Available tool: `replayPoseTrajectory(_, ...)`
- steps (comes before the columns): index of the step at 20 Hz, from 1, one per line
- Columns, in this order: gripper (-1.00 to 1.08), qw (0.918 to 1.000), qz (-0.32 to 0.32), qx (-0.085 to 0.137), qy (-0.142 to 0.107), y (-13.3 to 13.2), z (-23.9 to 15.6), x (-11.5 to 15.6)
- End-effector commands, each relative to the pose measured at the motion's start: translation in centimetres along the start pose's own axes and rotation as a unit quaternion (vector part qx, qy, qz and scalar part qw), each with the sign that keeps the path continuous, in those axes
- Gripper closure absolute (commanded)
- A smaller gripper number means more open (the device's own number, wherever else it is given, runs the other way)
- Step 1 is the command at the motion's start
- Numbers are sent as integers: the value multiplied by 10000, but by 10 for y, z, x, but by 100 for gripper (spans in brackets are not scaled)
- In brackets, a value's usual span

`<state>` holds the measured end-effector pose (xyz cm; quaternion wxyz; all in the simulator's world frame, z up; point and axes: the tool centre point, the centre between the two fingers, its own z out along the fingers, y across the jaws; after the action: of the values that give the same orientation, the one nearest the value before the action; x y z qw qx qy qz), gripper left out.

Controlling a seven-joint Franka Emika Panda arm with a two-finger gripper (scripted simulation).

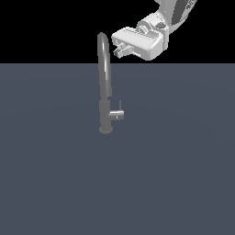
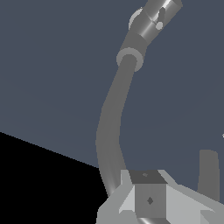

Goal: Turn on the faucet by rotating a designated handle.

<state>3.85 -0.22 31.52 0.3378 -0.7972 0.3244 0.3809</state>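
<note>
Near the upper right of the exterior view, the hand (image 1: 118,48) hangs level with the top of the faucet's (image 1: 105,87) arch, just to its right, not touching it. Its fingers (image 1: 120,50) are short grey stubs pointing left toward the spout; they stand apart and grip nothing. The white arm (image 1: 176,11) slopes down from the top right corner, the hand tilted toward the frame's lower left.

From the wrist, one finger (image 2: 208,173) shows at lower right and the spout (image 2: 109,127) curves away toward the upper right.

The faucet stands slightly left of centre on the dark grey-blue counter (image 1: 174,174), a slim grey tap with a high gooseneck, thicker lower body and round base. Its handle (image 1: 117,114) is a short horizontal stub jutting right from the lower body, a thin pin rising at its end, well below the hand.
</note>
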Motion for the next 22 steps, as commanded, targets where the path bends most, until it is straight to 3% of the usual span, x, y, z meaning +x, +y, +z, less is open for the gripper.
replayPoseTrajectory(1,108,9993,203,203,-229,-2,2,19)
replayPoseTrajectory(8,108,9893,816,806,-900,-3,13,75)
replayPoseTrajectory(15,108,9674,1427,1401,-1554,1,32,129)
replayPoseTrajectory(22,108,9451,1850,1808,-1996,5,51,165)
